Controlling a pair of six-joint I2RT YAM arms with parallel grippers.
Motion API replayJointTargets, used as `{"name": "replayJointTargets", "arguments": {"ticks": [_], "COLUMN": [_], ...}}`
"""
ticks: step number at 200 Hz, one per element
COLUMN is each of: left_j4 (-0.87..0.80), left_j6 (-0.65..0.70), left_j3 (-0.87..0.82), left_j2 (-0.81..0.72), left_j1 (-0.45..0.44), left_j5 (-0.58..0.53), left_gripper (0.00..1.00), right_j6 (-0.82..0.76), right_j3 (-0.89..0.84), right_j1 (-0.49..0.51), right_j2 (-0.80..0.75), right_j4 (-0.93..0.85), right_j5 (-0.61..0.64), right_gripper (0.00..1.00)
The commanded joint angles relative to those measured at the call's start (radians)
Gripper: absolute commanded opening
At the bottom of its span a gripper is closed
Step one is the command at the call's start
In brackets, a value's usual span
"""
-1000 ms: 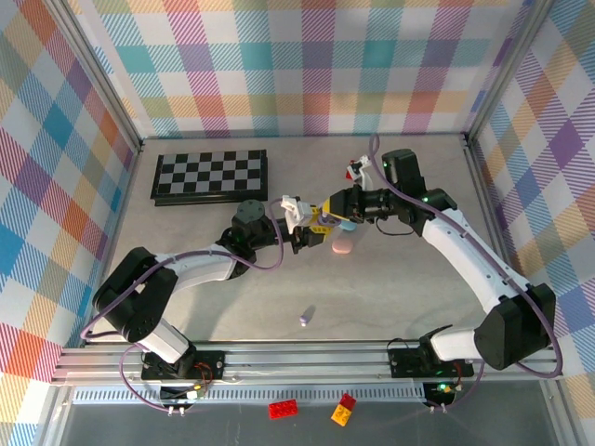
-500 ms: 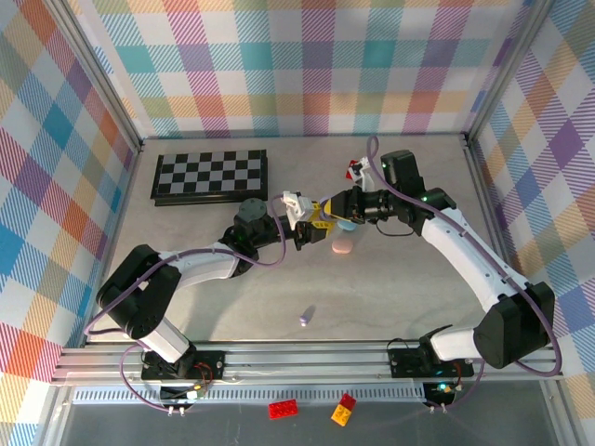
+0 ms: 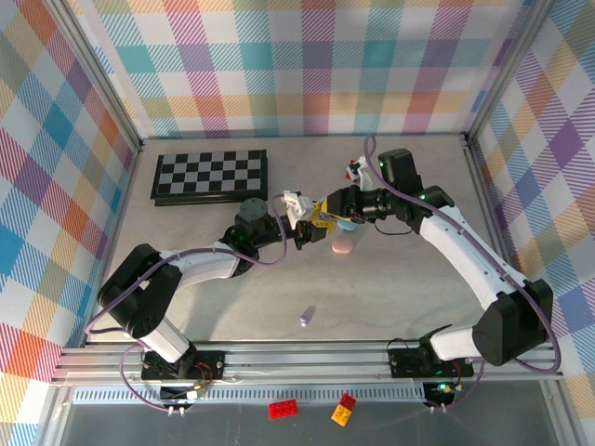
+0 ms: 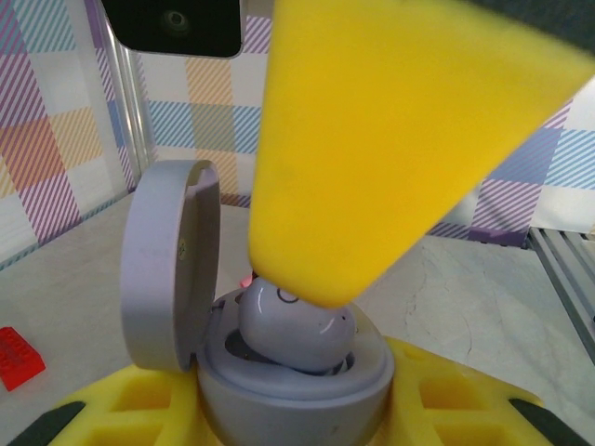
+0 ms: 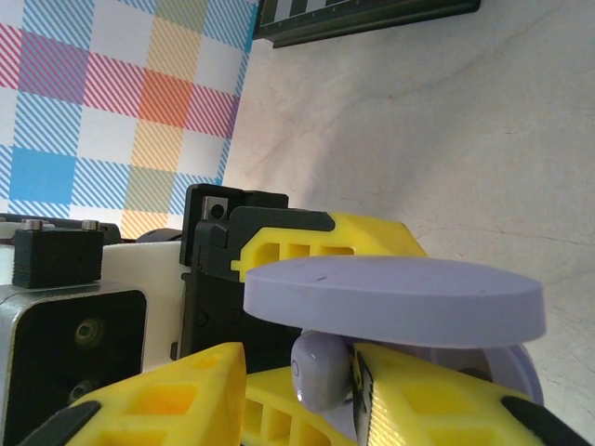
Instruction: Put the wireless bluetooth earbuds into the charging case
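A glossy lilac earbud (image 4: 296,323) is sitting in the round, matte lilac case (image 4: 297,395), its lid (image 4: 172,265) standing open. The right gripper (image 5: 321,395) is letting go of the earbud, one yellow finger (image 4: 390,139) hiding its top. The left gripper (image 3: 307,234) is clamping the case mid-desk (image 3: 390,297). A pink case (image 3: 342,247) is lying just beside, a loose bud (image 3: 306,317) nearer the front edge, and a chessboard (image 3: 210,176) toward the far left corner.
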Motion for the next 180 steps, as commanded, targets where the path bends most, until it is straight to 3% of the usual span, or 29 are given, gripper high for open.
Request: {"name": "replayJointTargets", "arguments": {"ticks": [1, 51, 111, 132, 180], "left_j4": [0.059, 0.057, 0.083, 0.077, 0.047], "left_j6": [0.004, 0.005, -0.038, -0.038, -0.032], "left_j3": [0.032, 0.007, -0.027, -0.042, -0.047], "left_j2": [-0.004, -0.022, -0.055, -0.082, -0.151], "left_j1": [-0.01, 0.005, 0.136, 0.202, 0.308], "left_j5": [-0.001, -0.032, -0.03, -0.039, -0.043], "left_gripper": [0.24, 0.24, 0.24, 0.24, 0.24], "right_j6": [-0.03, -0.086, -0.119, -0.1, 0.014], "right_j3": [0.021, 0.023, -0.093, -0.16, -0.354], "right_j1": [0.004, 0.003, 0.013, 0.055, 0.235], "right_j2": [-0.008, -0.089, -0.2, -0.208, -0.123], "right_j4": [-0.065, -0.077, -0.069, -0.071, 0.103], "right_j5": [0.043, 0.086, 0.04, 0.038, 0.07], "right_gripper": [0.4, 0.54, 0.57, 0.57, 0.57]}}
